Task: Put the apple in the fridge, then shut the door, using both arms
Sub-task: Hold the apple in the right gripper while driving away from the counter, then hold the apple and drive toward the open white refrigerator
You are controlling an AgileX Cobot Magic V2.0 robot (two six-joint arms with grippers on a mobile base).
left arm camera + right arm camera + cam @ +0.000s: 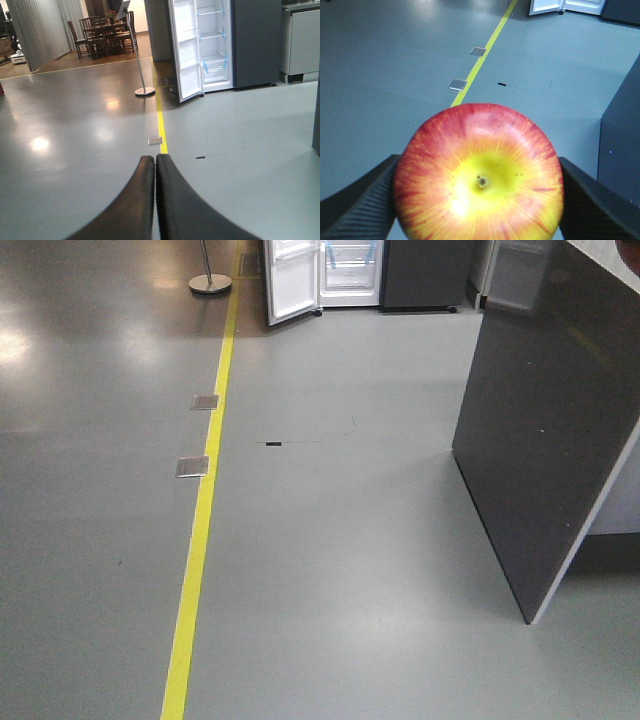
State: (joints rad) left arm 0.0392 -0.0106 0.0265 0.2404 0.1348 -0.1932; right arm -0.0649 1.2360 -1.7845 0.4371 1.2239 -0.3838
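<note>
The red and yellow apple (479,175) fills the right wrist view, clamped between the two dark fingers of my right gripper (479,200), its dimple facing the camera. My left gripper (155,161) is shut with nothing in it, pointing across the floor. The fridge (350,275) stands far ahead with its white lining showing. Its door (292,280) is swung open to the left. The left wrist view shows the fridge (215,45) with clear shelves and blue tape, and the door (186,50) with its white inner face. The fridge's foot (580,6) shows at the top of the right wrist view.
A yellow floor line (205,500) runs toward the fridge, with two metal floor plates (192,466) beside it. A dark grey slab cabinet (545,430) stands close on the right. A stanchion base (210,282) sits left of the door. A dining table with chairs (102,32) is far back.
</note>
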